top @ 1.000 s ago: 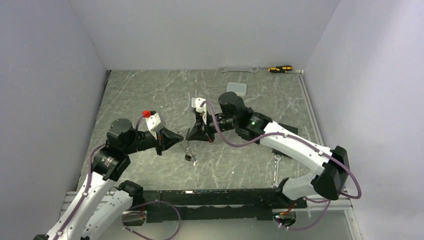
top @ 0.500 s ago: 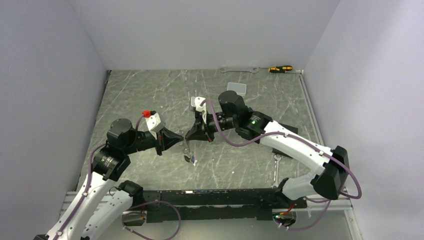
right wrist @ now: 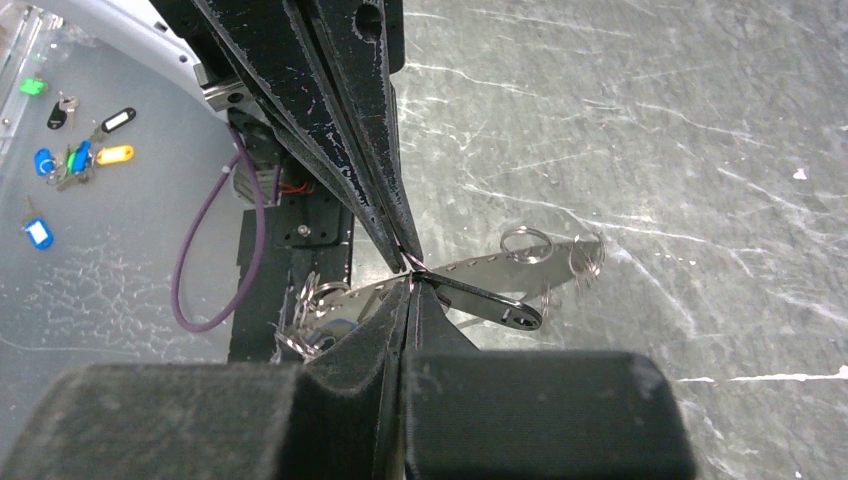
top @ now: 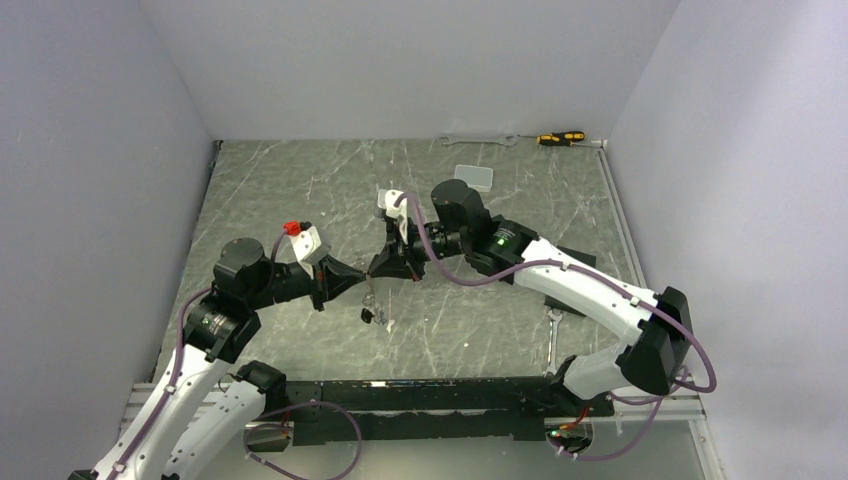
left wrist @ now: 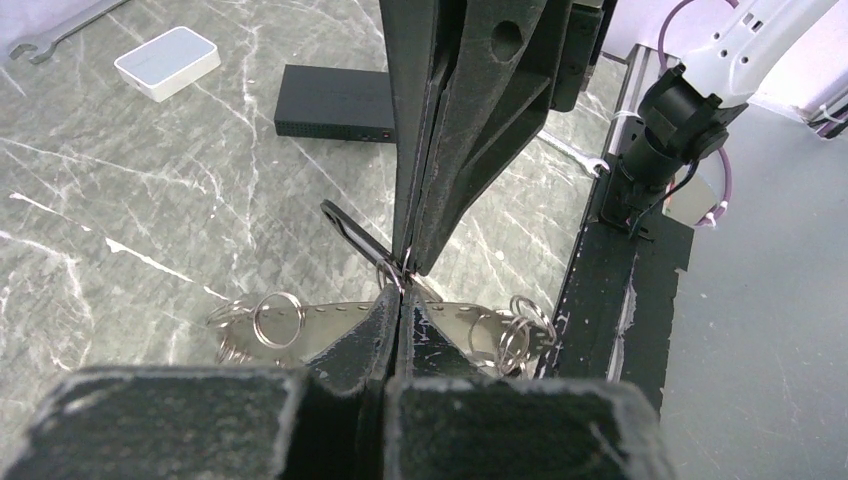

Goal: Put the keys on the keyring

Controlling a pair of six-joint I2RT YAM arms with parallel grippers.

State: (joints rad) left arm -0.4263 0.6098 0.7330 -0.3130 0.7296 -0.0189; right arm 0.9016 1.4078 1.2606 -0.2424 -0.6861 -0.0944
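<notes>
The left gripper and right gripper meet tip to tip, both pinched fully shut where a black key tag juts out right by the silvery keyring, seemingly steadying both for threading; who grips what is unclear.

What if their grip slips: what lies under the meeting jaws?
A silvery perforated strip with split rings spans below them. The left gripper hides its middle; whether it touches the table is unclear.

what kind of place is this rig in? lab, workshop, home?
Likely a lab test cell: white walls box in a marble-look tabletop, left arm and right arm bolted at its near edge, spanner and screwdriver at the back.
</notes>
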